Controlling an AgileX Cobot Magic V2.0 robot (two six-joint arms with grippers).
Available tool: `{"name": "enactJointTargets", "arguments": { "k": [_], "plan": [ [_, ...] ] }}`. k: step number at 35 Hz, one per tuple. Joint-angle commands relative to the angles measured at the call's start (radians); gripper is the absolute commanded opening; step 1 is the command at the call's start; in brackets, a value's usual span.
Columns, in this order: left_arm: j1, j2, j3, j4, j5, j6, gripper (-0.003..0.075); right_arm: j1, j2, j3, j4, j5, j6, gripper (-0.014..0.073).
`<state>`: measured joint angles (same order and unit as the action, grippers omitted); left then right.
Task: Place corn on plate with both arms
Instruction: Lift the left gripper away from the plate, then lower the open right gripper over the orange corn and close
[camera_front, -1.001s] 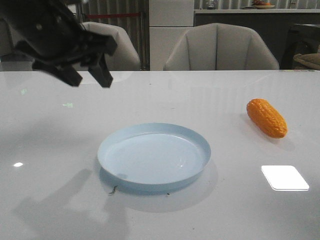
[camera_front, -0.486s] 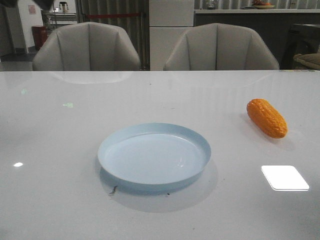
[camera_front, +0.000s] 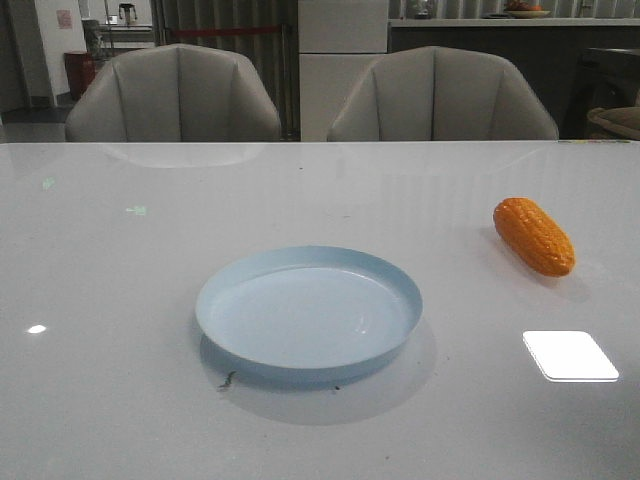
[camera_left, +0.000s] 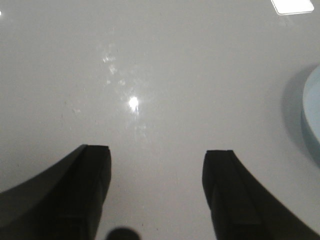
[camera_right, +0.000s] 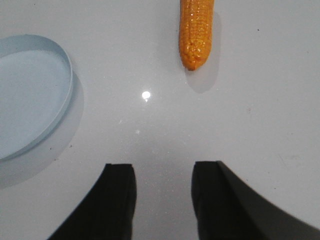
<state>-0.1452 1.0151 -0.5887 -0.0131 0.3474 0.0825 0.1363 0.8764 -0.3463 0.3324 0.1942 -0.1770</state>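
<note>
Corn (camera_front: 534, 236) lies right of plate (camera_front: 308, 312) (probably slightly behind)

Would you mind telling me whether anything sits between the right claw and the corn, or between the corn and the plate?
Nothing visible does. Only bare table lies between the open right claw and the corn, and between the corn and the plate.

Glossy, bumpy plastic corn (camera_front: 534, 236); smooth, pale plastic plate (camera_front: 400, 290); polished, reflective white table (camera_front: 120, 260)
</note>
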Motion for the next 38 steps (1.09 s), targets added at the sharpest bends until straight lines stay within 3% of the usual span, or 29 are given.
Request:
{"name": "enactJointTargets", "arguments": {
  "k": [1, 4, 10, 14, 26, 38],
  "plan": [
    [0.002, -0.030, 0.049, -0.007, -0.140, -0.009, 0.0462, -0.003, -0.003, -0.050, 0.003, -0.052, -0.008, 0.0395],
    [0.002, -0.040, 0.096, -0.029, -0.180, -0.009, 0.0462, -0.003, 0.017, -0.103, -0.031, -0.020, -0.009, 0.0411],
    [0.002, -0.044, 0.102, -0.052, -0.181, -0.009, 0.0462, -0.003, 0.146, -0.302, -0.053, 0.021, -0.009, 0.0567],
    [0.002, -0.044, 0.102, -0.066, -0.180, -0.009, 0.0462, -0.005, 0.266, -0.447, -0.053, 0.061, -0.009, 0.0570],
    [0.002, -0.044, 0.101, -0.086, -0.162, -0.009, 0.0461, -0.092, 0.708, -0.935, -0.053, 0.378, 0.039, 0.0546],
    [0.002, -0.044, 0.101, -0.086, -0.160, -0.009, 0.0461, -0.098, 0.974, -1.206, -0.158, 0.568, 0.085, 0.0542]
  ]
}}
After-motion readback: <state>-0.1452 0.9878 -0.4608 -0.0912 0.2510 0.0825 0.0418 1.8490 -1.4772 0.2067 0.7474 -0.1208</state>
